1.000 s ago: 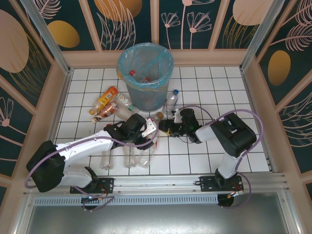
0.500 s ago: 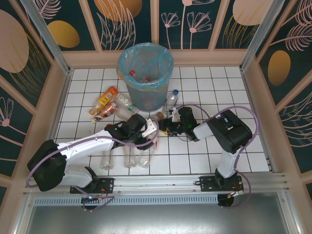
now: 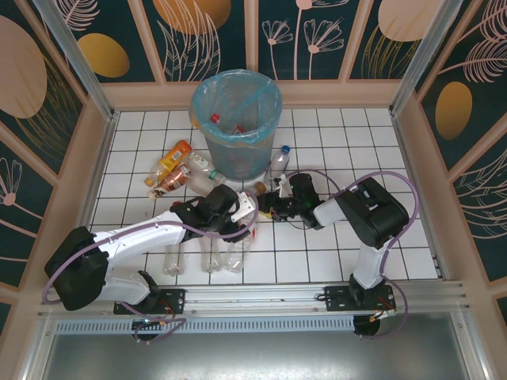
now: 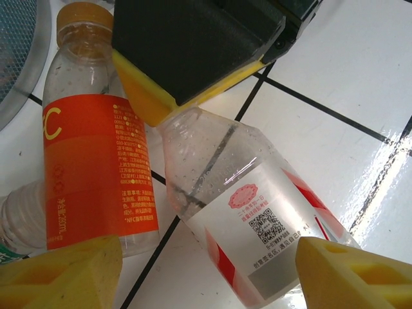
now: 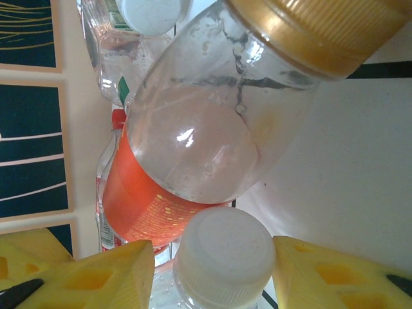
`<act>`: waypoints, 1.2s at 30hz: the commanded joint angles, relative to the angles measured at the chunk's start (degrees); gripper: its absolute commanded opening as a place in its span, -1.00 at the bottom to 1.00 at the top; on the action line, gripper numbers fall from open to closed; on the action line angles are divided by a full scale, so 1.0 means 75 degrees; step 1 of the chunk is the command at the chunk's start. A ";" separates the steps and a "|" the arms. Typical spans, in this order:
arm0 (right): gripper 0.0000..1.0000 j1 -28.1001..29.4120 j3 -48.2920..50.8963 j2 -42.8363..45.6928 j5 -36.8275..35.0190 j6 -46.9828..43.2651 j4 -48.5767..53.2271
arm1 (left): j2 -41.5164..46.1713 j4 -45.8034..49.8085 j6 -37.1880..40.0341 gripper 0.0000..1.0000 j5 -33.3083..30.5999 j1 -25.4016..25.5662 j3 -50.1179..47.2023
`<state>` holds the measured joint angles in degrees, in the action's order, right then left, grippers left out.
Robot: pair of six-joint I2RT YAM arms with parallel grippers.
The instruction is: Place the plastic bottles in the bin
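Observation:
A clear plastic bottle with a red-and-white label lies on the white tiles between the yellow fingers of my left gripper, which stands open around its body. Its white cap sits between the fingers of my right gripper. The right pad is at the cap and a small gap remains on the left. Beside it lies an orange-labelled bottle with a golden cap. From above, both grippers meet nose to nose in front of the bin, which holds a few bottles.
More bottles lie in a heap left of the bin, and a row lies under the left arm near the front. One blue-capped bottle rests right of the bin. Wooden walls fence the tiled floor.
My right gripper has slid a little to the left toward the left gripper, and its fingers have narrowed around the white cap. The left gripper has stayed put.

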<state>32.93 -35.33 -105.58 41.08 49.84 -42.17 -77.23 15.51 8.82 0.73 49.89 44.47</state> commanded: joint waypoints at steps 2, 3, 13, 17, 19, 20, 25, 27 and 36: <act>-0.02 0.0051 -0.0047 -0.0318 0.0007 -0.0124 0.0232 | 0.0227 -0.0236 0.0116 0.45 -0.0110 0.0028 -0.0019; -0.03 0.0052 -0.0020 -0.0319 0.0008 -0.0136 0.0230 | 0.0216 -0.0250 0.0145 0.45 -0.0098 0.0035 -0.0011; -0.39 -0.0111 0.0232 0.0117 -0.0144 -0.0263 0.0298 | 0.0244 -0.0450 0.0066 0.45 -0.0062 0.0031 0.0099; -0.47 -0.0168 0.0474 0.0647 -0.0331 -0.0337 0.0347 | 0.0323 -0.0517 0.0025 0.45 -0.0110 0.0034 0.0269; -0.50 -0.0171 0.0581 0.0949 -0.0388 -0.0381 0.0382 | 0.0408 -0.0644 -0.0072 0.46 -0.0200 0.0037 0.0271; -0.50 -0.0171 0.0628 0.1081 -0.0440 -0.0395 0.0415 | 0.0454 -0.0749 -0.0117 0.46 -0.0182 0.0033 0.0243; -0.52 -0.0451 0.0766 0.1821 -0.0532 -0.0728 0.0641 | 0.0316 -0.0951 -0.0199 0.46 0.0226 0.0036 0.0307; -0.52 -0.0464 0.0832 0.2304 -0.0728 -0.0896 0.0879 | 0.0312 -0.0954 -0.0237 0.46 0.0234 0.0038 0.0492; -0.57 -0.0465 0.0159 0.5316 -0.2305 -0.2486 0.3767 | 0.1368 -0.1492 -0.0985 0.47 0.0120 0.0038 0.1394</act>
<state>29.56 -31.03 -71.37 29.23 37.17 -22.04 -69.95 8.43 4.32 1.23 49.89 51.51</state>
